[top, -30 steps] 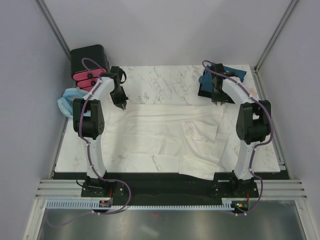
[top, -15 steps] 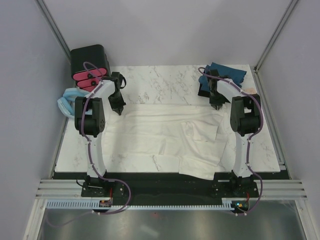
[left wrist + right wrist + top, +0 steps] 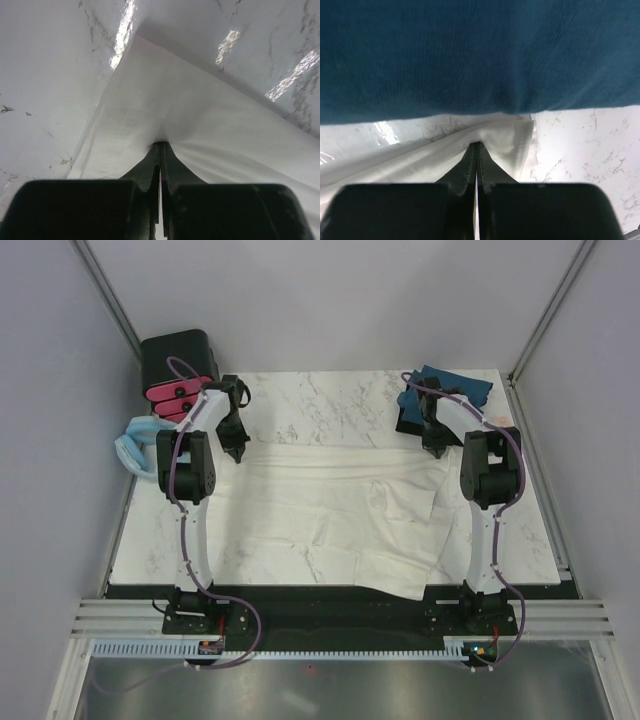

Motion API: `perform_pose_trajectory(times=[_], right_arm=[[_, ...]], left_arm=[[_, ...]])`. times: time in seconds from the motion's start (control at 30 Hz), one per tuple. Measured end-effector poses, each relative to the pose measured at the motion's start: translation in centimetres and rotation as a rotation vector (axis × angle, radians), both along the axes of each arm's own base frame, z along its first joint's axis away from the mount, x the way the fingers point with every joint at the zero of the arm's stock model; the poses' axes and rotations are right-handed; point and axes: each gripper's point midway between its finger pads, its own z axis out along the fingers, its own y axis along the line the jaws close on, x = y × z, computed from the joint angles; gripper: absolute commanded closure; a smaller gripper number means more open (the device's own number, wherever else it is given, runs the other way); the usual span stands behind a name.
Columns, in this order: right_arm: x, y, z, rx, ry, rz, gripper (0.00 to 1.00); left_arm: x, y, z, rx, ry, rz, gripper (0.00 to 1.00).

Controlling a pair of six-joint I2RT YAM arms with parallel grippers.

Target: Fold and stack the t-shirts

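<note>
The cream-white t-shirt [image 3: 330, 510] lies spread across the marble table, wrinkled toward the front right. My left gripper [image 3: 238, 450] is shut on its far left corner; in the left wrist view the fingers [image 3: 160, 148] pinch the cream-white t-shirt [image 3: 200, 115]. My right gripper [image 3: 436, 447] is shut on its far right corner; in the right wrist view the gripper [image 3: 476, 146] pinches the cream-white t-shirt [image 3: 505, 137]. The dark teal-blue t-shirt [image 3: 450, 388] lies bunched at the far right corner, just beyond the right gripper, and fills the top of the right wrist view [image 3: 480, 55].
A black box with pink drawers [image 3: 178, 368] stands at the far left corner. A pale blue padded ring [image 3: 133, 445] lies off the table's left edge beside it. Bare marble table [image 3: 330, 405] shows beyond the white shirt. Grey walls enclose the cell.
Both grippers have come down onto the white shirt's far corners and shut on them. The left moved slightly left, the right moved slightly forward off the teal shirt. The far edge is now pulled straighter.
</note>
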Motion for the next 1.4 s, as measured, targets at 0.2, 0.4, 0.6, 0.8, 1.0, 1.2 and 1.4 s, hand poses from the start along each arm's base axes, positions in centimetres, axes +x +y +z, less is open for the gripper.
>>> perform_pose_trajectory(times=[0.2,0.4,0.6,0.8,1.0,1.2,1.4], right_arm=[[0.9,-0.2,0.0,-0.002,0.010,-0.007,1.00],[2.3,-0.1,0.2,0.011,-0.007,-0.010,1.00],[4.2,0.5,0.3,0.025,-0.043,-0.001,0.96],[4.7,1.2,0.4,0.038,-0.064,0.012,0.77],[4.8,2.6,1.3,0.120,-0.132,0.033,0.65],[4.6,4.4,10.5,0.197,-0.332,0.076,0.62],[1.4,6.8,25.9,0.291,-0.650,0.162,0.62]], left_arm=[[1.5,-0.1,0.0,-0.002,0.006,0.011,0.98],[1.6,-0.1,0.0,0.000,0.014,0.020,0.98],[1.6,-0.1,0.0,0.002,0.013,0.024,0.98],[1.8,0.0,0.1,0.005,0.003,0.023,0.88],[3.2,0.8,0.9,0.007,-0.101,0.040,0.79],[4.3,0.7,7.9,-0.050,-0.320,0.044,0.74],[3.3,-3.0,17.1,-0.177,-0.546,-0.053,0.74]])
